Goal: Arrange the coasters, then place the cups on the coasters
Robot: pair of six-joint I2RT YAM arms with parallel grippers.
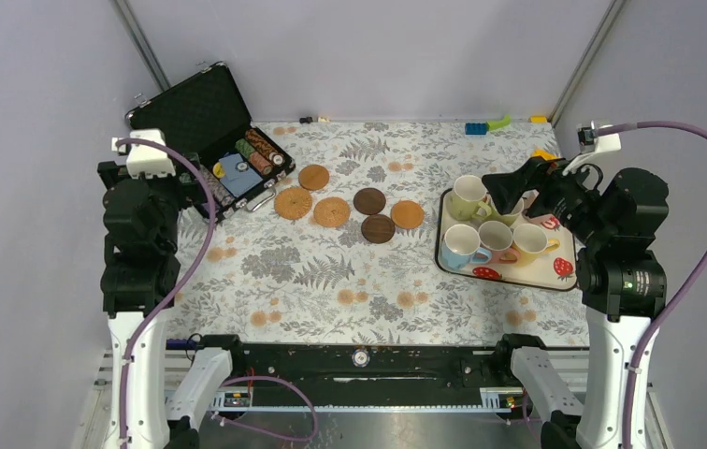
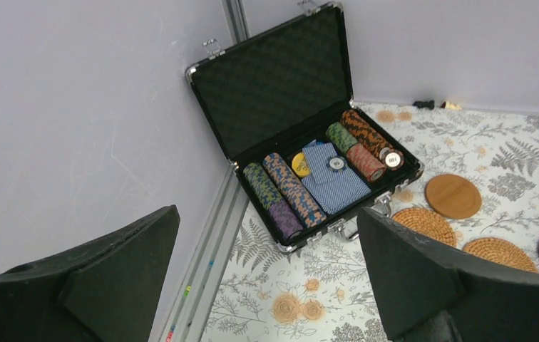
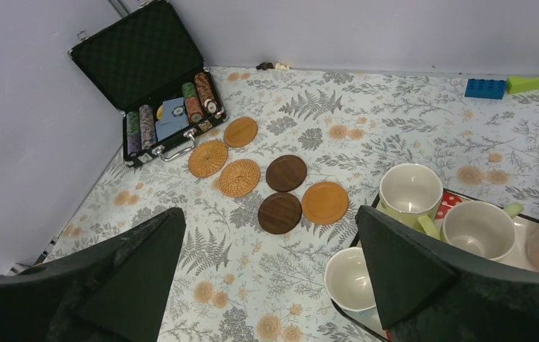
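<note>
Here's the table (image 1: 331, 281), covered in a fern-and-flower cloth, and most things sit in its far half. Far left, the black poker case (image 1: 202, 112) stands open, lid tilted back against the wall, with rolls of striped chips (image 2: 288, 189) lying in its base.

Over on the right is the cream strawberry tray (image 1: 537, 273), and all the cups are on it. The pale green cup (image 1: 468, 196) is at the far left corner. Blue (image 1: 462, 246), pink (image 1: 497, 239) and yellow (image 1: 531, 239) line up along the near side. Two more are partly hidden under the arm.

The right gripper (image 3: 267, 271) hangs above that tray, jaws spread wide apart, with the cups just below its right finger. The left gripper (image 2: 267, 278) is also wide apart, held high near the left wall and looking down on the case.

Now the coasters, six in a loose cluster on the cloth between case and tray. A smooth tan one (image 1: 313, 177) and a woven one (image 1: 293, 202) sit just beside the case. A second woven one (image 1: 331, 211) comes next, then two dark brown ones (image 1: 369, 200) close together, and another tan one (image 1: 407, 214) nearest the tray.

By the back wall, a blue brick (image 1: 476, 128) touches a green one (image 1: 497, 122).
</note>
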